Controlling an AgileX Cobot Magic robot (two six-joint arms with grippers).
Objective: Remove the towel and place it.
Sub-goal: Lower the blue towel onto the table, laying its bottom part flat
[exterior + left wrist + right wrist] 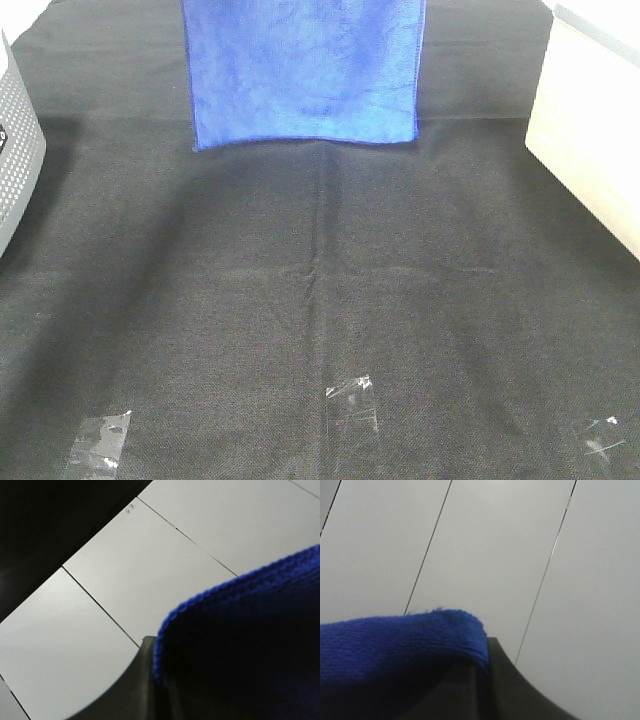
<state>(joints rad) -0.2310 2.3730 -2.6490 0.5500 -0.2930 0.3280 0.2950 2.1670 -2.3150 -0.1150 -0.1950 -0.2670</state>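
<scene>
Hanging: towel over table.
Jaws: left gripper, right gripper clenched on towel corners.
Risk: shallow corner hold slips; towel drops crumpled.

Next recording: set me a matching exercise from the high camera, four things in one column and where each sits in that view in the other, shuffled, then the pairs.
Things:
1. towel
2. perforated grey bin
3. cream box
4. clear tape pieces

Places in the high view:
A. left edge
B. along the bottom
C. top centre
D. right edge

Pairs: 1-C, 2-A, 3-D, 4-B
</scene>
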